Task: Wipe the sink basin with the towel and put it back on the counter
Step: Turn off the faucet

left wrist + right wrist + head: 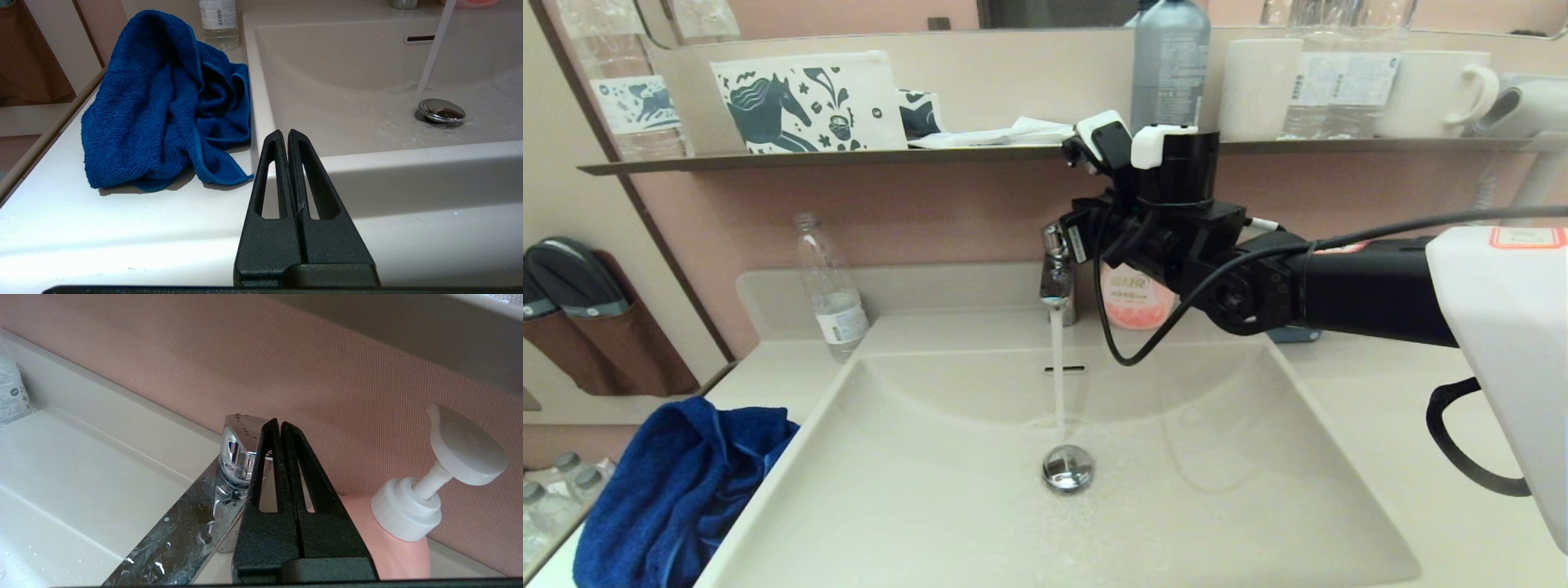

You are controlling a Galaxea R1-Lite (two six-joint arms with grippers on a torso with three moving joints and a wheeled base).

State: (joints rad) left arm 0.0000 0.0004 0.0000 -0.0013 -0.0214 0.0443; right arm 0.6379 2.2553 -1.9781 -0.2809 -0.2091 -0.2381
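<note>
The right hand (280, 425) is up at the back of the sink (915, 490), reaching in from the right side, with its two black fingers (267, 465) pressed flat together and nothing between them. In the right wrist view the fingertips lie against the chrome handle on top of the tap (237, 451), beside a pink soap pump bottle (392, 539) that stands against the pink wall. The tap is running: a thin stream of water (1058, 367) falls straight down just behind the round chrome drain plug (1068, 468), and small drops and a wet sheen lie on the sink floor around it. An overflow slot (1065, 369) shows in the back slope of the sink. The towel (678, 490), deep blue and crumpled into a loose heap, lies on the worktop (768, 376) at the left of the sink, one edge touching the sink's left rim. The left hand (286, 132) is low at the front of the worktop, just before the sink's front left corner; its fingers are clenched together on nothing, and it is near the towel but not touching it. A clear plastic water bottle (829, 290) stands upright on the worktop at the back left corner. Above, a thin dark shelf (849, 157) carries a printed pouch (805, 102), a grey bottle (1170, 65) and a white mug (1441, 94).
</note>
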